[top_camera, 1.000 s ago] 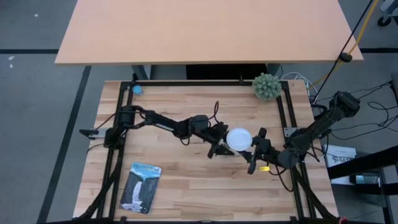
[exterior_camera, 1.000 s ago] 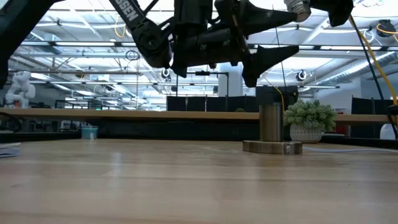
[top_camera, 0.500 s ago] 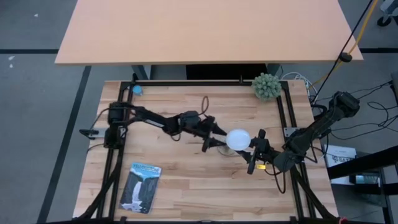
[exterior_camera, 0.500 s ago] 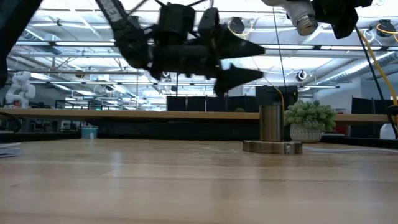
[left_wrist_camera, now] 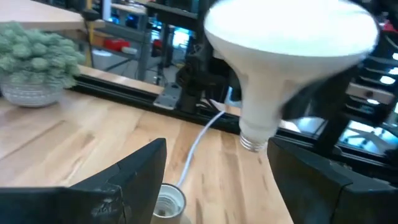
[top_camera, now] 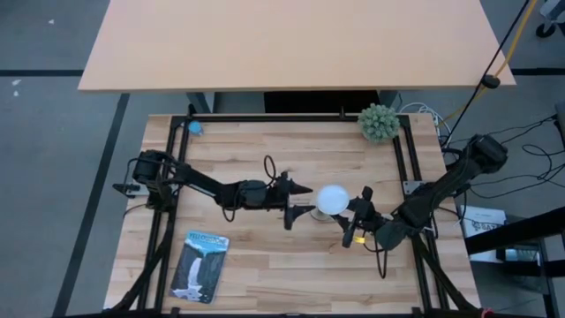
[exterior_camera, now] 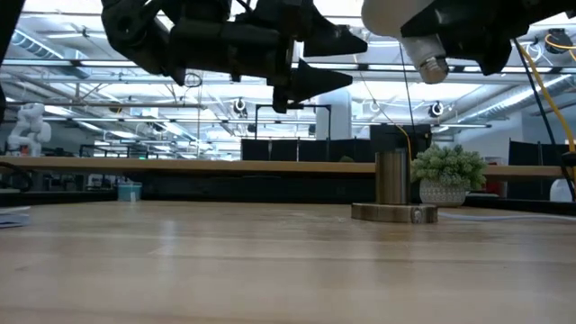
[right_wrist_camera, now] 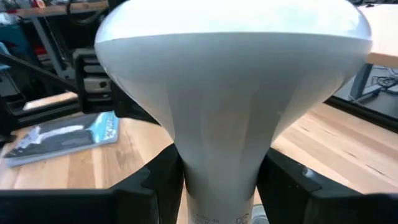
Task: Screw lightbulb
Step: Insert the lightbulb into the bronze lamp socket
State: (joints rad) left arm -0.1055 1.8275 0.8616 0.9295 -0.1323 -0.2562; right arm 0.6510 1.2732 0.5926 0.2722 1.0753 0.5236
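Note:
The white lightbulb [top_camera: 333, 199] hangs in the air over the middle of the table, globe up, with its threaded end [exterior_camera: 433, 66] pointing down and a little aslant. My right gripper [top_camera: 356, 218] is shut on it from the table's right side. My left gripper [top_camera: 294, 203] is open and empty just left of the bulb, fingers pointing at it. The brass socket [exterior_camera: 392, 191] stands upright on its round flat base on the table. In the left wrist view the socket [left_wrist_camera: 165, 203] sits below and between my left fingers, its white cord [left_wrist_camera: 200, 138] trailing away. My right gripper pinches the bulb's narrow neck [right_wrist_camera: 217, 168] between its two fingers [right_wrist_camera: 155, 186], one on each side. The fingers come in roughly level from the table's right. The bulb is lifted clear of the table and the socket, globe up, threaded end down.
A small potted plant [top_camera: 378, 122] stands at the far right corner. A blue and white packet [top_camera: 199, 265] lies at the near left. A small blue thing [top_camera: 195, 126] sits at the far left corner. Black frame rails run along the table's left and right sides.
My left gripper has drawn back from beside the bulb toward the table's left edge, staying open. My right gripper has brought the bulb down and slightly toward the left, so its threaded end now hangs lower above the socket.

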